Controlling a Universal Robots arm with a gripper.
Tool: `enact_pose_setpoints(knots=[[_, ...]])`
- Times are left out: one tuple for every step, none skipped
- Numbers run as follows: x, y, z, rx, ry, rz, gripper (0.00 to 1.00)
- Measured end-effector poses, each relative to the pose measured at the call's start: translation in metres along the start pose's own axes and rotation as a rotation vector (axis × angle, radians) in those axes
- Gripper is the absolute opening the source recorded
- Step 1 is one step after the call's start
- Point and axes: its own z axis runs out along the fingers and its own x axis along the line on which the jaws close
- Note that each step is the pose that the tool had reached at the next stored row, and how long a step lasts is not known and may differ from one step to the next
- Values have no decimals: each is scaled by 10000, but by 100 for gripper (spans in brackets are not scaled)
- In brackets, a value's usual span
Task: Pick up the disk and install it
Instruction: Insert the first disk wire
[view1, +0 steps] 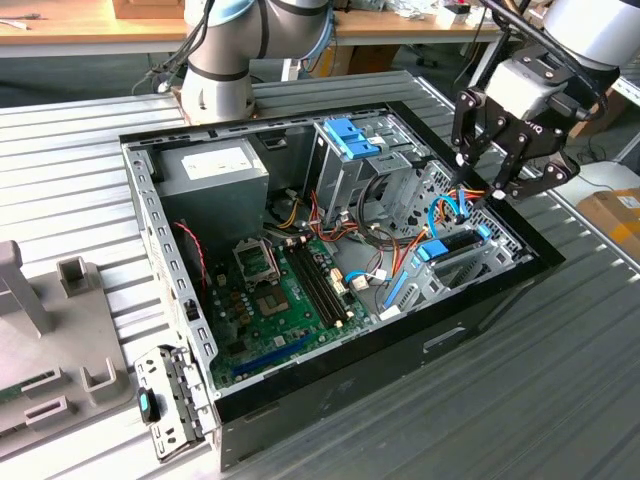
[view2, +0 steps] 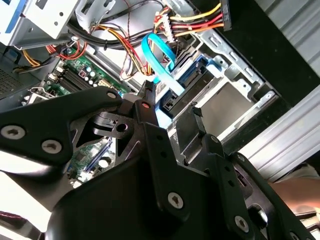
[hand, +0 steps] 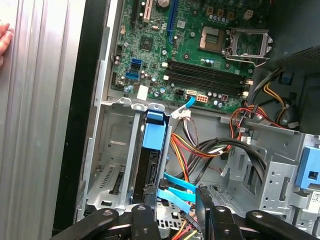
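Hovering above the right end of the open computer case (view1: 330, 400), on the exterior view's right, the gripper (view1: 485, 172) is released, its black fingers spread apart with nothing between them. The first wrist view shows the same gap, and the drive bay and loose cables lie beneath it.

The disk (hand: 150, 167) stands on edge in the silver drive bay (hand: 112, 150) just below the gripper and apart from it. Its light-blue carrier end points toward the green motherboard (hand: 200, 60). In the exterior view the disk (view1: 445, 248) lies inside the case's right end, near the wall. It seems pushed well into its slot, though cables hide its far end, so I cannot be sure. A light-blue flat cable (view1: 450, 210) loops over the bay, beside red, yellow and orange wires.

Further left are the grey power-supply box (view1: 215, 170) and a silver cage with a blue latch (view1: 350, 150). The case rests on a ribbed metal worktop (view1: 560, 380).
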Motion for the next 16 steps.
enact_pose_setpoints(knots=[[2,-14,1,-3,-3,-49,44],[3,-28,1,-6,-6,-100,44],[5,-45,3,-10,-11,-163,44],[7,-60,4,-14,-15,-226,44],[10,-75,4,-18,-19,-296,44],[12,-90,6,-22,-24,-357,44],[16,-113,6,-27,-28,-439,44],[19,-132,7,-32,-32,-506,44],[23,-155,8,-40,-41,-630,44],[25,-163,9,-46,-46,-732,44],[27,-175,11,-57,-60,-926,44],[30,-192,12,-68,-70,-1103,44],[37,-230,16,-87,-90,-1407,44],[41,-250,17,-95,-98,-1539,44],[45,-271,18,-99,-103,-1616,44],[50,-300,20,-105,-107,-1690,44]])
